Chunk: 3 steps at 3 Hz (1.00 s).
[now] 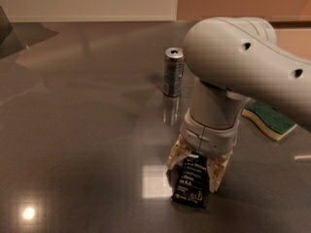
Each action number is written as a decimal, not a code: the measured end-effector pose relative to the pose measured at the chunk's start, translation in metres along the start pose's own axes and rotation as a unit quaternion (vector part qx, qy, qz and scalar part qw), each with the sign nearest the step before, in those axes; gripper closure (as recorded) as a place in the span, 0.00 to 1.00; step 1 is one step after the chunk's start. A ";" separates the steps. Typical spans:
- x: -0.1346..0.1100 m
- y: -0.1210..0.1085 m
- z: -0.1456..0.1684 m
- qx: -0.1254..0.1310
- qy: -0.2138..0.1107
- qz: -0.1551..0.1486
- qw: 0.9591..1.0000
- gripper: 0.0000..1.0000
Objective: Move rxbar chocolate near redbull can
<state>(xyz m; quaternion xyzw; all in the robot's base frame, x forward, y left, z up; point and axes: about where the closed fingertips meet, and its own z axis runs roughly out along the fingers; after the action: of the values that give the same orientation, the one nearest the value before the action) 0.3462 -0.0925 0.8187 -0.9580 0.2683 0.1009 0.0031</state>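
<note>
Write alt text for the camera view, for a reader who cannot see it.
A pale grey robot arm has its tool down over the upper end of a flat black snack-bar wrapper with white text on a glossy dark table. A slim silvery drink can stands upright behind it, apart, and a green-and-yellow sponge lies to the right.

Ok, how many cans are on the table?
1: the redbull can stands upright mid-table, beyond the tool, which is low over the rxbar chocolate. The arm may hide others.
</note>
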 end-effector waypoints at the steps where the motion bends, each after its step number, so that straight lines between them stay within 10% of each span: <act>1: 0.003 0.000 -0.003 -0.001 -0.001 0.007 1.000 0.65; 3: 0.002 0.000 -0.005 -0.001 -0.001 0.007 1.000 1.00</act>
<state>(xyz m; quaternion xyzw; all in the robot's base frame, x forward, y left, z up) 0.3492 -0.0939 0.8228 -0.9560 0.2749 0.1024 0.0016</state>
